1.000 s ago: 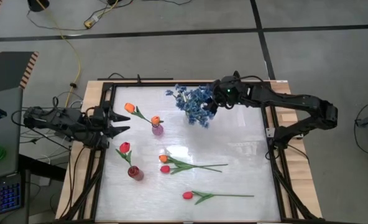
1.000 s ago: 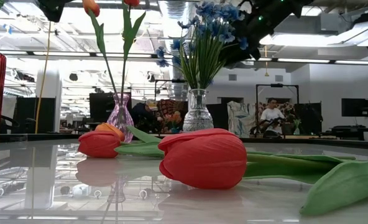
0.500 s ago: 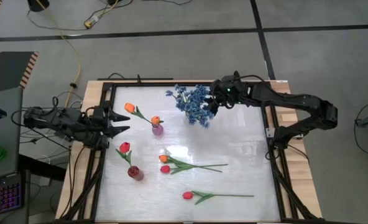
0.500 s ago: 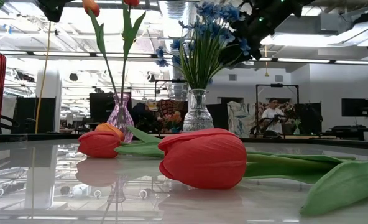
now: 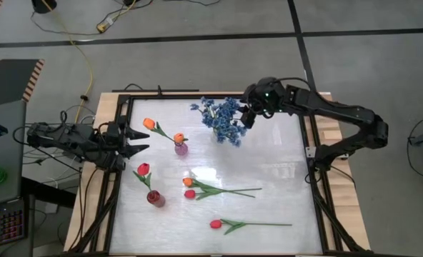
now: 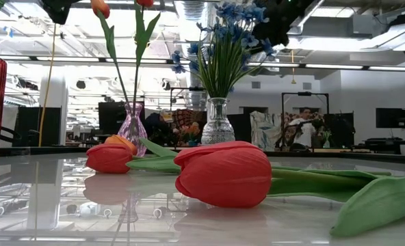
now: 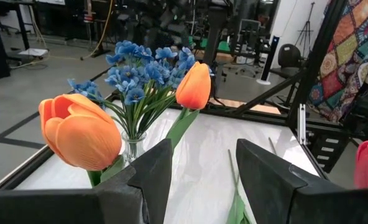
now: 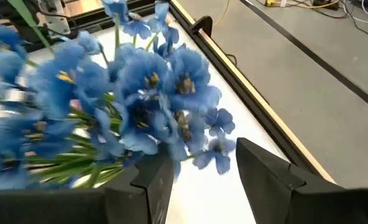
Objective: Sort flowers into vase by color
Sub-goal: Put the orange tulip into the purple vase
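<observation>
right gripper (image 5: 244, 118): fingers apart, empty, beside blue sprigs (image 5: 222, 119) in clear vase (image 6: 217, 123) | left gripper (image 5: 138, 140): fingers apart, empty, at counter (image 5: 283, 193) edge | tulips: orange in pink vase (image 5: 181, 148), red in red vase (image 5: 155, 198), three lying on counter

right gripper (image 5: 246, 116) hovers beside the blue blossoms (image 5: 221, 120); left gripper (image 5: 141, 140) waits at the table's (image 5: 283, 171) edge.

The glossy white surface (image 5: 283, 157) carries three vases. Taking the pink vase (image 5: 181, 148) as landmark: the clear vase (image 6: 217, 123) stands beyond, the red vase (image 5: 155, 198) nearer; loose tulips (image 5: 219, 190) lie nearer too.
</observation>
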Motion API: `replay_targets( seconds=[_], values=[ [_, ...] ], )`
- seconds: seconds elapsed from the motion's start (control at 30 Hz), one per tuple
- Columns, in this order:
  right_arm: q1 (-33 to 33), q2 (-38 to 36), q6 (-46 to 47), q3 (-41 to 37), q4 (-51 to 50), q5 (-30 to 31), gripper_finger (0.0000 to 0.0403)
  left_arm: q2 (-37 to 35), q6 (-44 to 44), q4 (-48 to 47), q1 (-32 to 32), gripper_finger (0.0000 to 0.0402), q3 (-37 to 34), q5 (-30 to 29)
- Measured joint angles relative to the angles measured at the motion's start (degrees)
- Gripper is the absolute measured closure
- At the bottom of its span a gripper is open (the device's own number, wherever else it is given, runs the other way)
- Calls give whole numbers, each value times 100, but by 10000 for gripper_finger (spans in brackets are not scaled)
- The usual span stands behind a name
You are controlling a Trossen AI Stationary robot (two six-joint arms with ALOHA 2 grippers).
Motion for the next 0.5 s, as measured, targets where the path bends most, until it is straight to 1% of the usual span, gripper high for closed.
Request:
replay_targets(
  seconds=[0.1,0.27,0.4,0.5],
  values=[
    [53,-7,-2,374,-656,44,202,0,0,0,2,235,0,0],
    [403,-98,-18,867,-1552,513,202,0,-2,0,0,235,0,0],
    [945,-259,35,913,-1709,611,202,0,-1,0,1,235,0,0],
    [1475,-335,291,913,-1689,610,202,-2,0,0,1,235,0,1]
  ],
)
